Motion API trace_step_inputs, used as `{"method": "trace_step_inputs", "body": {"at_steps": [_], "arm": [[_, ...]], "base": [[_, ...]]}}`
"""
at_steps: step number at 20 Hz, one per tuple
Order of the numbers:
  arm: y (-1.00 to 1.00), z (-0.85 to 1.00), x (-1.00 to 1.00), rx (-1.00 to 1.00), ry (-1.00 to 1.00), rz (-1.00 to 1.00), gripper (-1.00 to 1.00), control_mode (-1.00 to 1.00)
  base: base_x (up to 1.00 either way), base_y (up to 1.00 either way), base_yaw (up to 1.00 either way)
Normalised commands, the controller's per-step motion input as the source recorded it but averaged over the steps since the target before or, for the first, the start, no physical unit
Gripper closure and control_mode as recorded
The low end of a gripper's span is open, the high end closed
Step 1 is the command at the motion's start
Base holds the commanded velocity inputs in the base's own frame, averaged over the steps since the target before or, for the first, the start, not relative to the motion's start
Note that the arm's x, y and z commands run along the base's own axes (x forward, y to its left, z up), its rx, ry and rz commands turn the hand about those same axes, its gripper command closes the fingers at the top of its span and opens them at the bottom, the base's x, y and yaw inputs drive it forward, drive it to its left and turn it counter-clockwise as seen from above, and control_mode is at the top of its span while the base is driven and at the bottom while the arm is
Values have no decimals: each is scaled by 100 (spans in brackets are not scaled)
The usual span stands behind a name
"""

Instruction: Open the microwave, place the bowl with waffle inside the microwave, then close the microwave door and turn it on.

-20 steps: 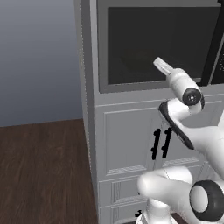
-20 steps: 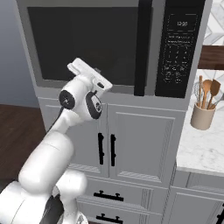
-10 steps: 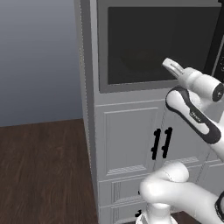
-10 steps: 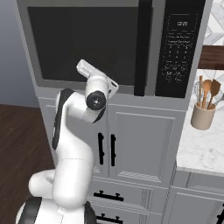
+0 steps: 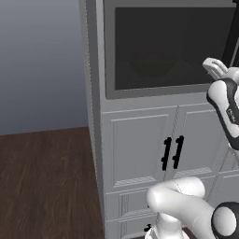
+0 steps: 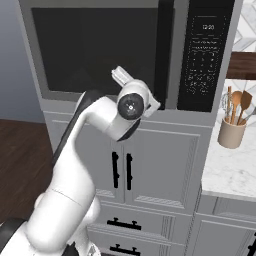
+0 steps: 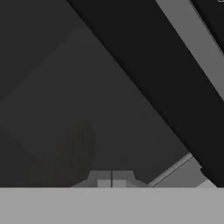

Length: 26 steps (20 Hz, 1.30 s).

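The microwave (image 5: 168, 46) is built into the grey cabinet wall, and its door (image 6: 100, 50) lies flush with the frame. Through the dark glass a dim round bowl (image 5: 151, 63) shows faintly inside. The tall black bar handle (image 6: 166, 50) runs down the door's right side, left of the black control panel (image 6: 205, 55). My gripper (image 7: 111, 178) is shut with nothing in it, its tips pressed together close to the glass. The handle (image 7: 166, 74) crosses the hand view as a wide dark diagonal. My white hand (image 5: 214, 67) hovers at the window's lower right corner.
Grey panelled cabinet doors with small black handles (image 5: 172, 153) sit under the microwave, with drawers (image 6: 125, 225) below them. A jar of wooden utensils (image 6: 232, 132) stands on the marble counter (image 6: 225, 172) at the right. Dark wooden floor (image 5: 46, 186) lies to the left.
My arm has swung rightward along the door front, carrying the hand from the window's middle to its lower right by the handle. The gripper stayed shut and the door stayed closed.
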Motion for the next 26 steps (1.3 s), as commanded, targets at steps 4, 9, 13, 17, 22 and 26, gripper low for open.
{"method": "trace_step_inputs", "body": {"at_steps": [4,9,13,17,22,26], "arm": [[-86,1,-97,13,-7,0,100,-100],[-58,-2,-65,9,-6,0,100,-100],[0,0,0,0,0,0,100,-100],[-2,0,0,0,0,0,100,-100],[-39,-2,2,16,5,-3,100,-100],[-28,0,10,31,18,-10,100,-100]], "base": [[0,0,0],[0,0,0],[0,0,0],[0,0,0],[0,0,0],[0,0,0]]}}
